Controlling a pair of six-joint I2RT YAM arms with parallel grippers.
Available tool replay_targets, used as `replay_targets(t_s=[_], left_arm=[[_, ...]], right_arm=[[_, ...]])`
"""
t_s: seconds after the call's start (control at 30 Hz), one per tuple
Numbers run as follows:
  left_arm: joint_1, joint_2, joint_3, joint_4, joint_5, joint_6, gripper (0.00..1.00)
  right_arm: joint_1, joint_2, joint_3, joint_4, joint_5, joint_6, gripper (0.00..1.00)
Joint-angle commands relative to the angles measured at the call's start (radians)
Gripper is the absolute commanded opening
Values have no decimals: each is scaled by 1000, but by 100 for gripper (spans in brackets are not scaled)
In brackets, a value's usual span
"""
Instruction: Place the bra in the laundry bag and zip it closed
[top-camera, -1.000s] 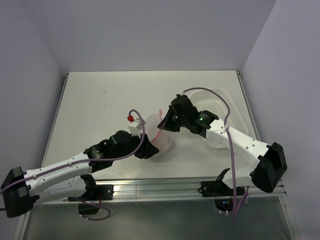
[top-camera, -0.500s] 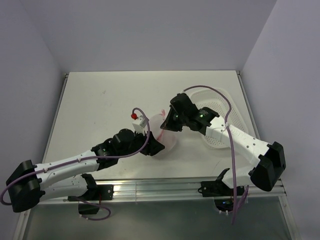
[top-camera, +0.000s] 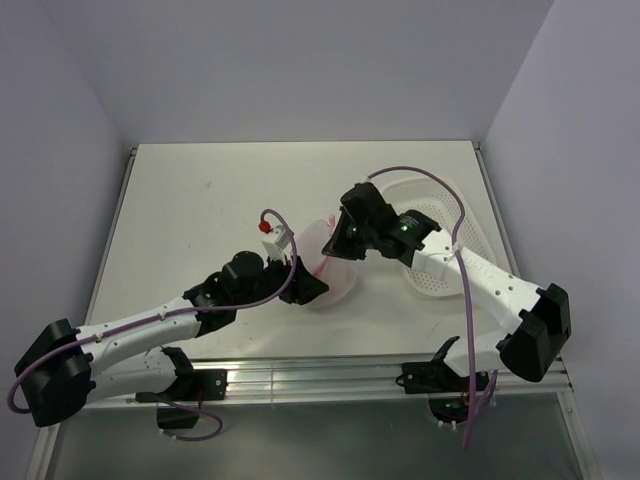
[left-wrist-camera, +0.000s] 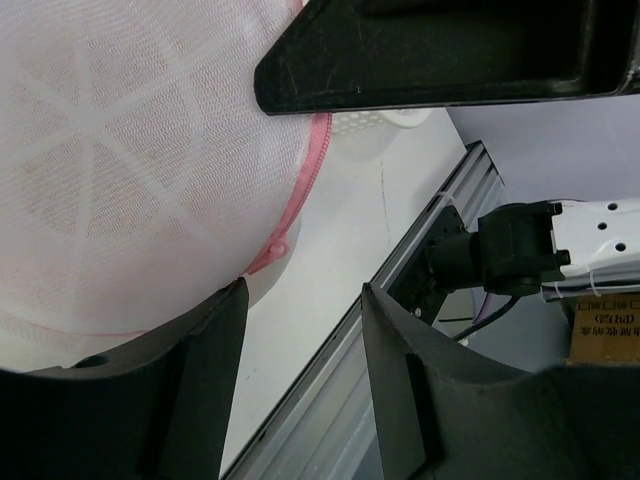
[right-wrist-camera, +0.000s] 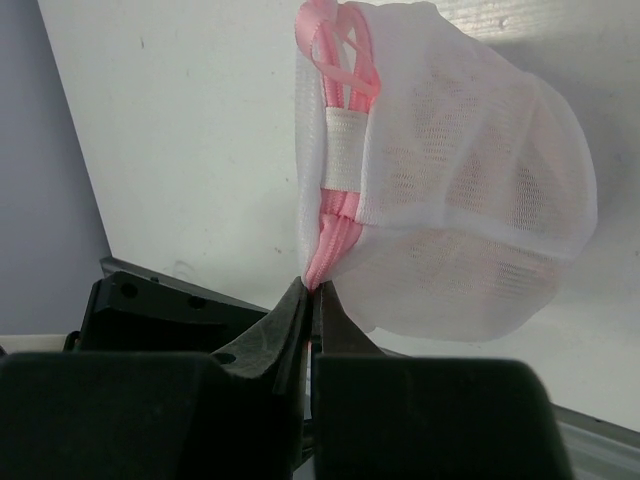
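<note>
The laundry bag (top-camera: 335, 268) is a round white mesh pouch with a pink zipper rim, held up off the table between my grippers. My right gripper (top-camera: 333, 250) is shut on the pink zipper rim at the bag's far edge; in the right wrist view the gripper (right-wrist-camera: 315, 287) pinches the rim below the bag (right-wrist-camera: 450, 200). My left gripper (top-camera: 310, 290) is open at the bag's near side. In the left wrist view the gripper (left-wrist-camera: 303, 300) is empty, and one finger (left-wrist-camera: 215, 330) touches the lower edge of the bag (left-wrist-camera: 130, 170). The bra is hidden from view.
A white perforated plastic basket (top-camera: 445, 215) stands at the right, partly under my right arm, and its corner shows in the left wrist view (left-wrist-camera: 375, 122). The table's near metal rail (top-camera: 320, 375) shows between my left gripper's fingers in the left wrist view.
My left gripper has moved right and forward to the bag's near side. My right gripper has kept its hold on the zipper rim and shifted slightly.
</note>
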Motion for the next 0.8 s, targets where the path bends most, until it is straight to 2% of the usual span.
replay_targets(t_s=[0.0,0.47,0.77], left_arm=[[10,15,-6,74,26,11,56],[11,84,-12,180,34,-12,54],[13,85,-29,192,-38,-18,53]], right_arm=[[1,19,65,-21,11,-6,0],[2,47,101,-56,0,-9,0],[3,65,131,-79,-1,-15,0]])
